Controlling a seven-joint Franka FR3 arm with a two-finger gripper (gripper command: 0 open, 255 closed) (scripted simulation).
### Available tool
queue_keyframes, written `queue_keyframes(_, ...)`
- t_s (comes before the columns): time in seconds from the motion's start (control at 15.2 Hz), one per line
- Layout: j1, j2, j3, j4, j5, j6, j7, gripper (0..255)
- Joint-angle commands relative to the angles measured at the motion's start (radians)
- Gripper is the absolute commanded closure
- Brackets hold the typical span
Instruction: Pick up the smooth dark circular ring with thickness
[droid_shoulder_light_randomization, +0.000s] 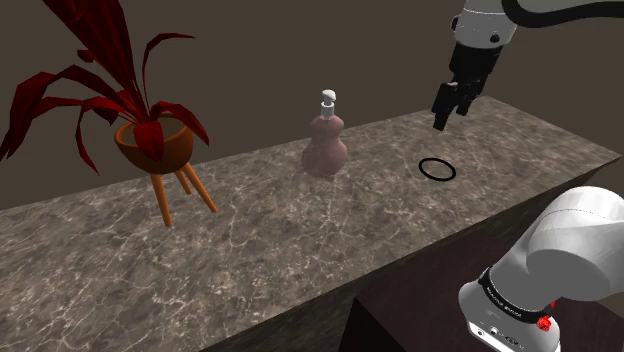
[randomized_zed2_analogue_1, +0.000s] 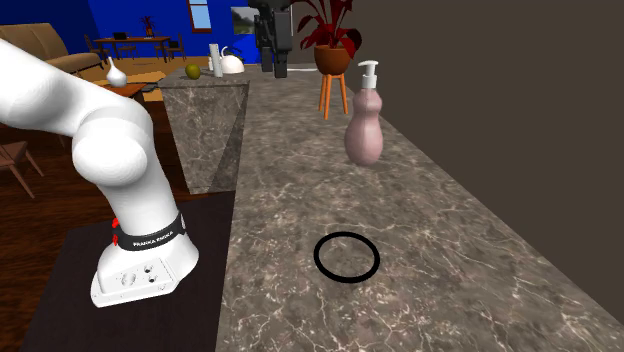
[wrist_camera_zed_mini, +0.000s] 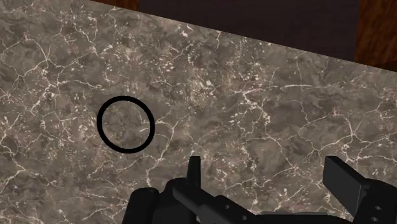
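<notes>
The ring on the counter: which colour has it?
The ring is plain black, clearest in the wrist view.

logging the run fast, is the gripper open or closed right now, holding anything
Gripper: open, holding nothing. The black ring lies flat on the marble counter, off to one side of the gripper and not between its fingers.

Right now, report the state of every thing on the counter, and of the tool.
Ring: lying flat on the counter, untouched.
Pump bottle: upright.
Potted plant: upright on its three-legged stand.
Tool: open, empty, raised above the counter.
</notes>
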Motion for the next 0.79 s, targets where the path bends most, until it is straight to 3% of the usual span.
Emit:
queue_keyframes(0.0,0.0,0.0,0.0,0.0,0.0,0.0,0.0,0)
queue_keyframes(0.73,-0.106,0.104,-0.197,-0.17,-0.124,0.301,-0.098,0)
